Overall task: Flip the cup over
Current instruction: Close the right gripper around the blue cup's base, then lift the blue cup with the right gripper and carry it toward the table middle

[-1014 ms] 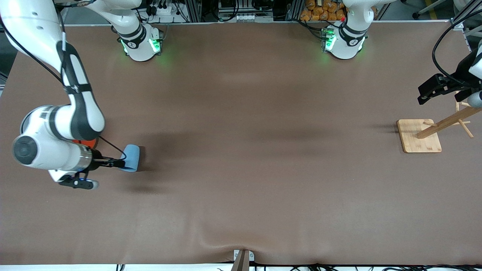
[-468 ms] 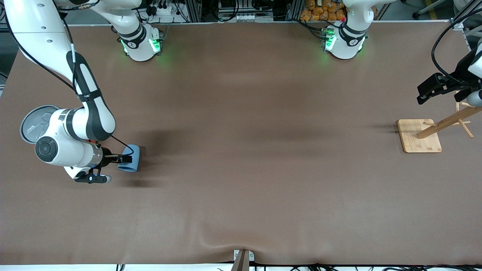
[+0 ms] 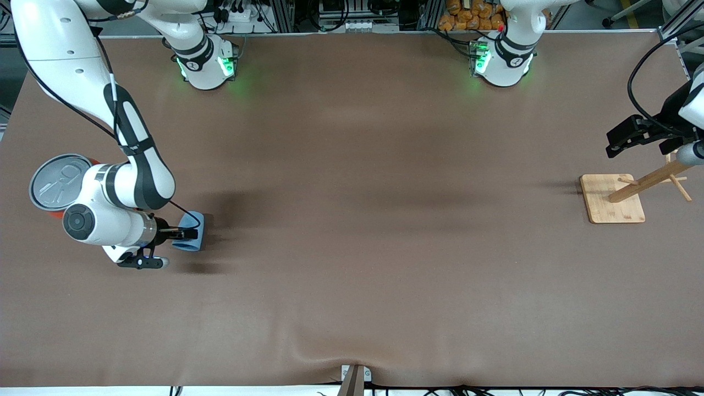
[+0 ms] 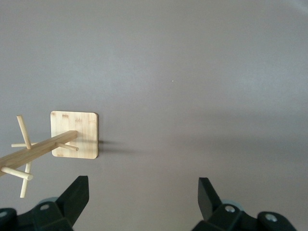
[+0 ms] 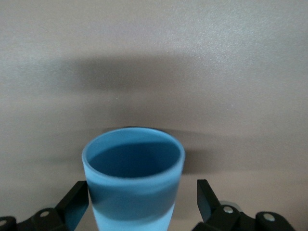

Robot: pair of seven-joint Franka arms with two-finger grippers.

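Observation:
The light blue cup point(image 3: 192, 231) lies tipped on its side on the brown table near the right arm's end, its wide mouth toward the table's front edge. My right gripper point(image 3: 188, 234) is low at the cup, open, with one finger on each side of its body. In the right wrist view the cup point(image 5: 132, 192) fills the space between the fingers point(image 5: 77, 199) of the gripper point(image 5: 143, 190), with small gaps and its darker inside showing. My left gripper point(image 3: 616, 140) waits open and empty in the air above the wooden rack; it also shows in the left wrist view point(image 4: 143, 185).
A large orange can with a silver pull-tab top point(image 3: 55, 184) stands beside the right arm's wrist, close to the table's end. A wooden peg rack on a square base point(image 3: 599, 203) stands near the left arm's end and shows in the left wrist view point(image 4: 82, 137).
The right arm has swung toward the cup and slid its open fingers farther along the cup's sides; the can's top has come into view. The cup has stayed put. The left gripper barely moved.

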